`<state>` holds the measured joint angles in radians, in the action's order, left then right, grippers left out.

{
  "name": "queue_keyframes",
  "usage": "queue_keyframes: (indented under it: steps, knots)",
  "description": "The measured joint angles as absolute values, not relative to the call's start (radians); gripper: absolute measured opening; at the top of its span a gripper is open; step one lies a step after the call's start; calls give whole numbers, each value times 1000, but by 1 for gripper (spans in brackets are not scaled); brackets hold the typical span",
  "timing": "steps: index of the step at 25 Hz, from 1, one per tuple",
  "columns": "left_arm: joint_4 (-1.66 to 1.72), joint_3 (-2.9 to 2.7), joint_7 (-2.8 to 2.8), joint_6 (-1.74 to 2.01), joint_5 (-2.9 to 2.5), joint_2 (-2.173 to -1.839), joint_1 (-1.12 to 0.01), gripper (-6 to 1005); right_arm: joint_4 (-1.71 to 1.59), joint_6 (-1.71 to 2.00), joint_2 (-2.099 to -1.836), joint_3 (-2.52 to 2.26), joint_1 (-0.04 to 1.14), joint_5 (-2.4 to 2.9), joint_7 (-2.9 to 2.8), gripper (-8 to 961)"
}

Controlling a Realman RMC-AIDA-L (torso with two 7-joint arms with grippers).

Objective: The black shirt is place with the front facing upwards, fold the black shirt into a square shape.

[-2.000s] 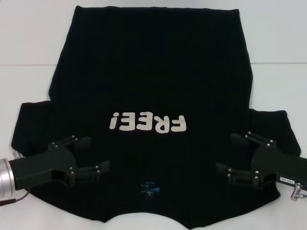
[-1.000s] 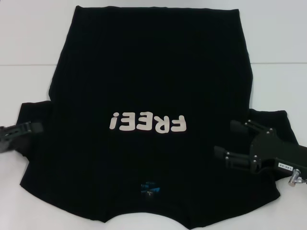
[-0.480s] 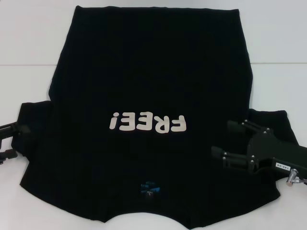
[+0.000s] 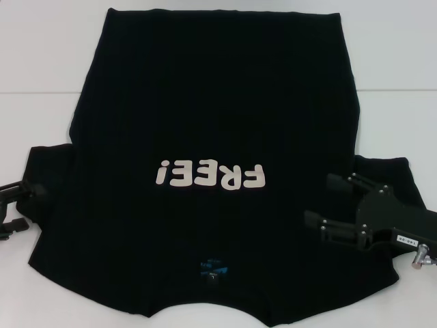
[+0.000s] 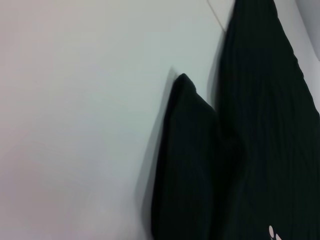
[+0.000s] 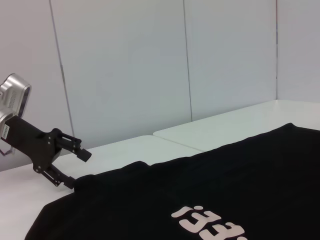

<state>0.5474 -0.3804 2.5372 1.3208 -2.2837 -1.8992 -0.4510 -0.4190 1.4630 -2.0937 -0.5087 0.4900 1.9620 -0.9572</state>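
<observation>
We see the black shirt (image 4: 215, 137) lying flat, front up, on the white desk (image 4: 41, 61), collar nearest us at 6 o'clock. Our right claw (image 4: 328, 201) hangs open over the shoulder at 4 o'clock. Our left claw (image 4: 24, 205) sits open at the sleeve edge, 9 o'clock. Only the right wrist view shows the wall panels (image 6: 150, 65) behind.

Black shirt (image 4: 215, 123) spread flat on white table (image 4: 41, 68)
Left gripper (image 4: 20, 203) open by left sleeve; right gripper (image 4: 329, 206) open above right shoulder.
</observation>
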Motion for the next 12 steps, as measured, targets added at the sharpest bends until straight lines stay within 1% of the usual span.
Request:
queue_keyframes:
  steps: [12]
  knots:
    - [512, -386, 2535, 1266, -2284, -1900, -477, 864, -414, 1468, -2094, -508, 490, 1962, -956, 941]
